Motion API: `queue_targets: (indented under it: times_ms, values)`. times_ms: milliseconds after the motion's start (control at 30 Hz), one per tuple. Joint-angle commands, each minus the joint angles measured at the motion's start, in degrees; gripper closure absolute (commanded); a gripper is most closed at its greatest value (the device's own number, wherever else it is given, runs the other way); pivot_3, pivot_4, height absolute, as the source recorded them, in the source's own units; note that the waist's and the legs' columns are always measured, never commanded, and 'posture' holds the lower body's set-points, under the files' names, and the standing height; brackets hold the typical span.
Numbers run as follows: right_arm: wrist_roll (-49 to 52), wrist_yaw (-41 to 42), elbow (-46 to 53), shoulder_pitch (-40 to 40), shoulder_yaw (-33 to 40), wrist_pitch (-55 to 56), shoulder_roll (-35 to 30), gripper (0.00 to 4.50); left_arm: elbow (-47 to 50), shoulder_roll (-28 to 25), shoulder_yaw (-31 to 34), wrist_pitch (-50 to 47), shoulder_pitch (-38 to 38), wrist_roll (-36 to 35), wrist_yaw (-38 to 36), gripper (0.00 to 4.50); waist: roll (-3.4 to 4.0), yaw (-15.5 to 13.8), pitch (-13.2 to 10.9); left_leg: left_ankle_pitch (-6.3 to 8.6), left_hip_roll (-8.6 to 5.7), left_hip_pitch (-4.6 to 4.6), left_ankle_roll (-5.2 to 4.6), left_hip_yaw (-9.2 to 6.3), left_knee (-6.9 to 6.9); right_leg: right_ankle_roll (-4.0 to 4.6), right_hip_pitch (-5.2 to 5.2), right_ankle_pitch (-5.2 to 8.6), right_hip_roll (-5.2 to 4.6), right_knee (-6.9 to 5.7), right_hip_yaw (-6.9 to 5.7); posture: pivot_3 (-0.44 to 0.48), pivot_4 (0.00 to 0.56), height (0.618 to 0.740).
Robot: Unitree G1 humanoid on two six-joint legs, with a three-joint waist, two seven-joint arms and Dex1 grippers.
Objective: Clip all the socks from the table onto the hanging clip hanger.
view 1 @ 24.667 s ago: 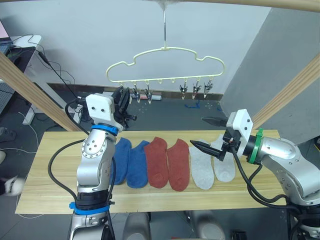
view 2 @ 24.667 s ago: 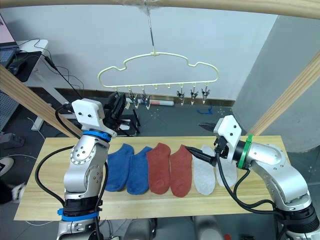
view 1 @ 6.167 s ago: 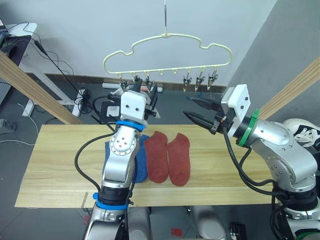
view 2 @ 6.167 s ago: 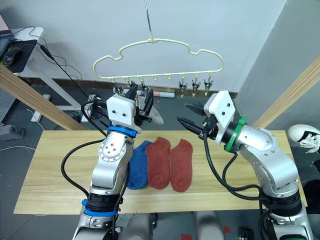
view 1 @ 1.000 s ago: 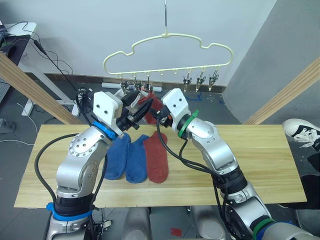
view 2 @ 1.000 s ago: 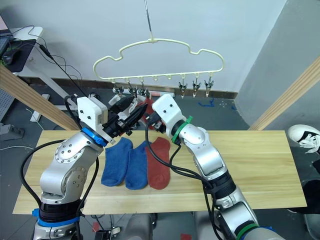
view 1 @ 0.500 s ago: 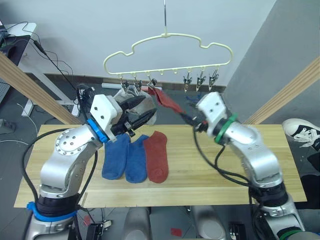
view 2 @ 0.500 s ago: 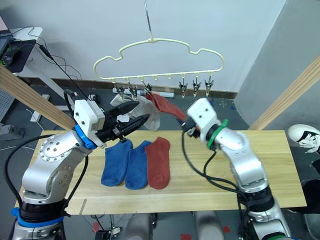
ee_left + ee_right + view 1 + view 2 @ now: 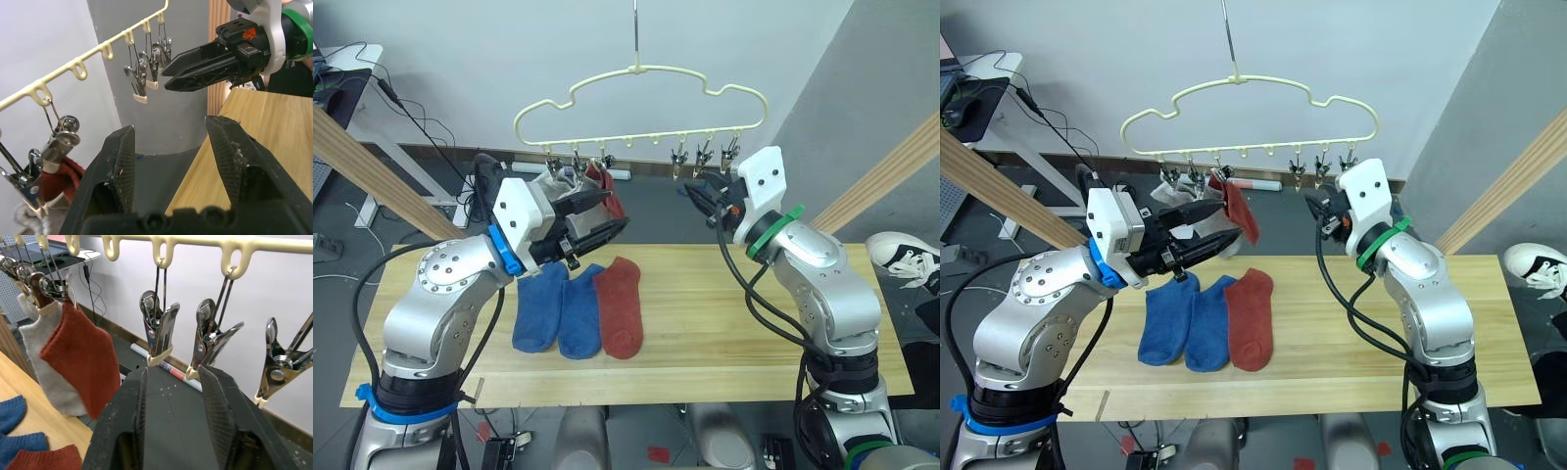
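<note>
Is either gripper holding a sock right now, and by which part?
No. The left gripper and right gripper are both open and empty; the red sock hangs from a clip.

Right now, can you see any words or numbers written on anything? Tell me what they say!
No words or numbers can be read.
An orange mark on the right gripper is too blurred to read.
The clip hanger, the socks and the table carry no writing.
</note>
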State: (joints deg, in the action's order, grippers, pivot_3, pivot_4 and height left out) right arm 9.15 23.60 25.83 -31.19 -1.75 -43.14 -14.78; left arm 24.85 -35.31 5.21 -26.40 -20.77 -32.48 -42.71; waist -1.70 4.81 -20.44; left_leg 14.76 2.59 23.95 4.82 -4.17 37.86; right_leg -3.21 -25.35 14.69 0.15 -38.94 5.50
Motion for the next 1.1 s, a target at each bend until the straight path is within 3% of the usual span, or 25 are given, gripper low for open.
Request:
queue_targets:
  times_ms: [33, 1100]
  values:
    - [1.1, -0.3, 1.8, -1.0, -0.8, 0.8, 0.2, 2.68, 2.7, 0.0, 0.2, 1.0, 0.4, 0.5, 0.5, 1.93, 0.00, 0.0, 0.0, 0.00, 0.00, -0.01, 0.00, 0.00, 0.00, 0.00, 0.00, 0.00, 0.00, -0.01, 0.00, -0.090, 0.287, 0.740]
    - [-0.2, -5.8, -7.9, -8.8, -4.8, 6.0, 6.5, 2.68, 2.5, 1.0, -1.7, 2.5, 2.0, 2.4, 0.3, 1.93, 0.00, 0.0, 0.1, 0.00, 0.01, -0.01, 0.00, 0.00, 0.05, 0.05, 0.00, -0.03, -0.02, -0.06, -0.03, -0.079, 0.286, 0.740]
